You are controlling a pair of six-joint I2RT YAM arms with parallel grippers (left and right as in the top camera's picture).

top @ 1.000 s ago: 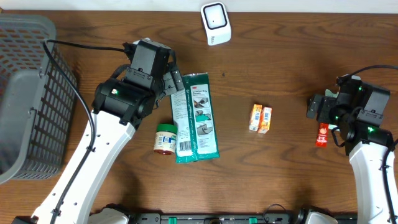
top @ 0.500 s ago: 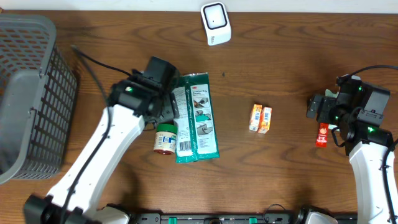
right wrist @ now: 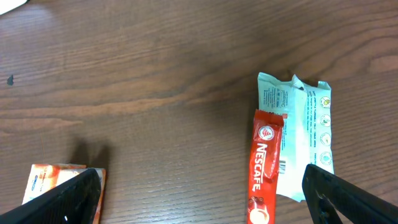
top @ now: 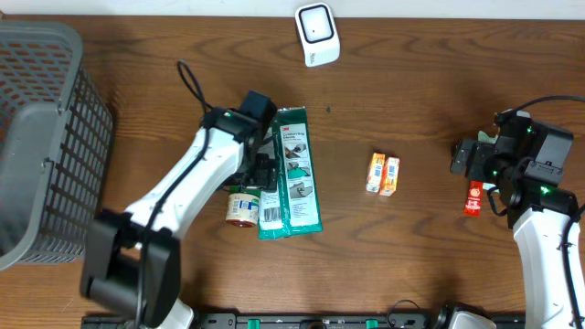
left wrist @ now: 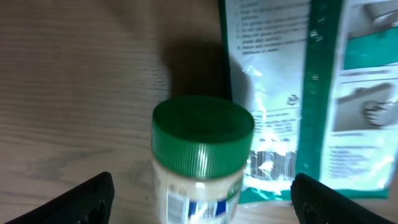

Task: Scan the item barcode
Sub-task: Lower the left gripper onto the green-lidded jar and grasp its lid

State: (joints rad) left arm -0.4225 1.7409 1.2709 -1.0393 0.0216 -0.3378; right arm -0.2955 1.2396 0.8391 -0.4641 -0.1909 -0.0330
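Observation:
A small jar (left wrist: 198, 168) with a green lid lies on the table, seen up close in the left wrist view. My left gripper (left wrist: 202, 208) is open, one finger on each side of the jar and apart from it. From overhead, the left gripper (top: 255, 177) hovers just above the jar (top: 242, 206), beside a green packet (top: 291, 174). The white barcode scanner (top: 317, 34) stands at the back centre. My right gripper (top: 466, 157) is open at the far right, above a red Nescafe stick (right wrist: 264, 168) and a white sachet (right wrist: 308, 140), holding nothing.
A grey mesh basket (top: 41, 137) fills the left edge. Two small orange boxes (top: 383, 175) sit side by side mid-table, one of them (right wrist: 59, 183) showing at the lower left of the right wrist view. The left arm's cable loops behind it.
The left arm has swung right and down, bringing its open gripper over the jar. The right arm has not moved.

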